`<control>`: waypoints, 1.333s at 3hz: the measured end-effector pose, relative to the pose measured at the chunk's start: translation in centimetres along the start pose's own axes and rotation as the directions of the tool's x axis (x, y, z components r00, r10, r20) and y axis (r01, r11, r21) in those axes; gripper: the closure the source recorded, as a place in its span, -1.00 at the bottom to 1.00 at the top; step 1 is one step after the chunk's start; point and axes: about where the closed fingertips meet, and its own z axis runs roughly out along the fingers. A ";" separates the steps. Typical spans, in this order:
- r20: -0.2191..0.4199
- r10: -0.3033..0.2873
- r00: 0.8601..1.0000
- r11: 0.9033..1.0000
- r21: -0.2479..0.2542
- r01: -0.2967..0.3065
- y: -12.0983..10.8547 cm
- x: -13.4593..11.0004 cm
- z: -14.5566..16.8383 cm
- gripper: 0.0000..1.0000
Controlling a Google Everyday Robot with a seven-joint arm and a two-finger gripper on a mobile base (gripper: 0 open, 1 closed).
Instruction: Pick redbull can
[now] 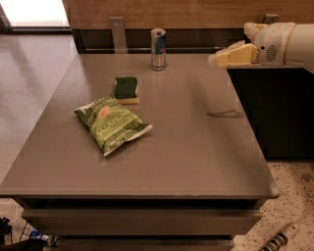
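A grey table [196, 162] fills the view, its front edge nearest the camera. On the left half of the top lies a green chip bag [113, 123], flat and angled, its lower corner pointing toward the front. Just behind it, touching or nearly so, sits a sponge [126, 89] (green face up, yellow underside showing at its near edge). Farther back, near the table's rear edge and a little left of centre, the can [158, 49] stands upright and alone, silver and blue with a silver top; the sponge is the closest thing to it. At about the same depth, the gripper [218, 58] hangs in the air over the table's right rear corner, pointing left toward the can and well apart from it; it is spread open. Its white arm [282, 43] runs off the right edge. A wooden wall [196, 12] closes the background.
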 end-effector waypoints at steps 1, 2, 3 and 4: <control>0.141 0.040 0.989 0.999 -0.016 -0.038 0.0 -1.2 2.5 -1.00; 0.136 0.039 0.990 0.999 -0.016 -0.037 0.0 -1.1 2.5 -1.00; 0.152 0.033 0.988 0.999 -0.013 -0.031 -0.6 -1.0 4.1 -1.00; 0.165 0.030 0.986 0.999 0.014 -0.033 -2.9 0.1 8.1 -1.00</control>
